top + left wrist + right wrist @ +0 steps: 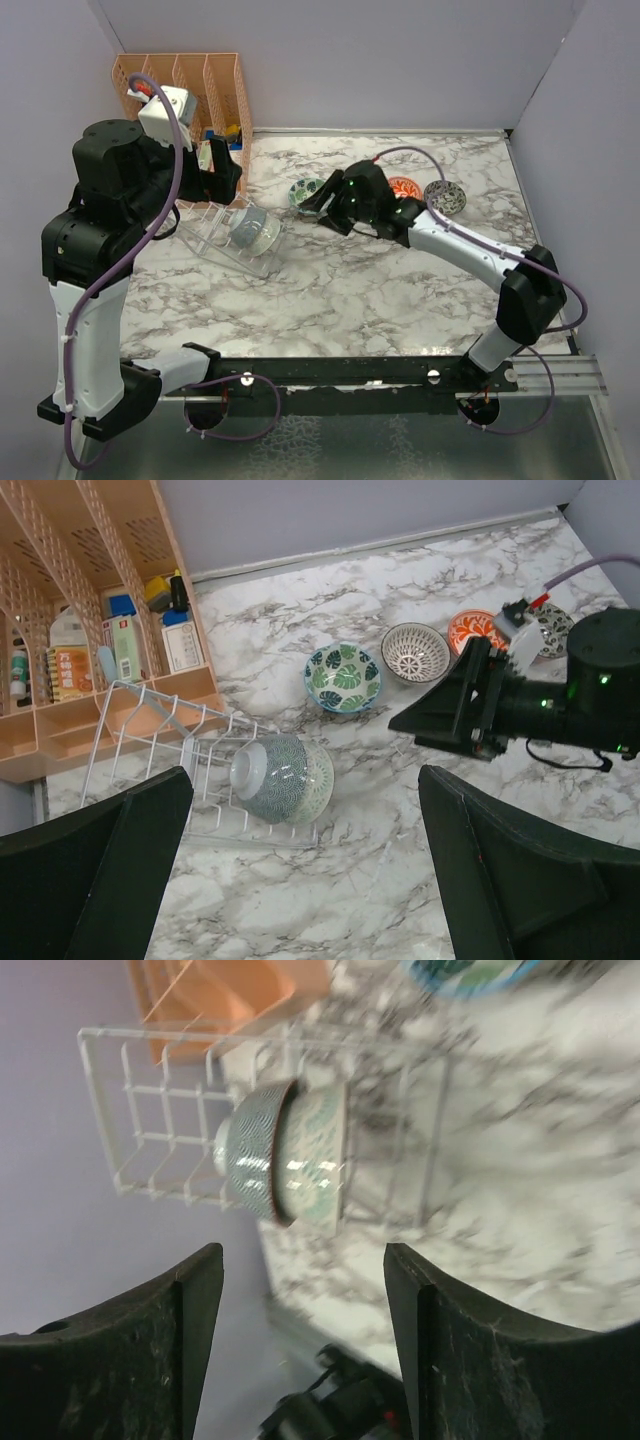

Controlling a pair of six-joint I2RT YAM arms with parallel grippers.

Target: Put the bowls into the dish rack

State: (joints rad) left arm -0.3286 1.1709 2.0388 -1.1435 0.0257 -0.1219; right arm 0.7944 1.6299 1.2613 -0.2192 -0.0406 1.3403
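Note:
A grey-blue patterned bowl (255, 230) lies on its side in the low clear dish rack (210, 238); it also shows in the left wrist view (280, 778) and the right wrist view (285, 1155). On the marble stand the teal-green bowl (343, 677), the pale grey-white bowl (415, 652), the red-orange bowl (404, 186) and the grey speckled bowl (445, 197). My left gripper (228, 180) is open and empty, above the rack. My right gripper (322, 208) is open and empty, beside the teal-green bowl and pointing at the rack.
The tall orange perforated organizer (190, 85) with bottles and boxes stands in the back left corner behind the rack. Grey walls close the left, back and right sides. The right arm lies across the middle of the table.

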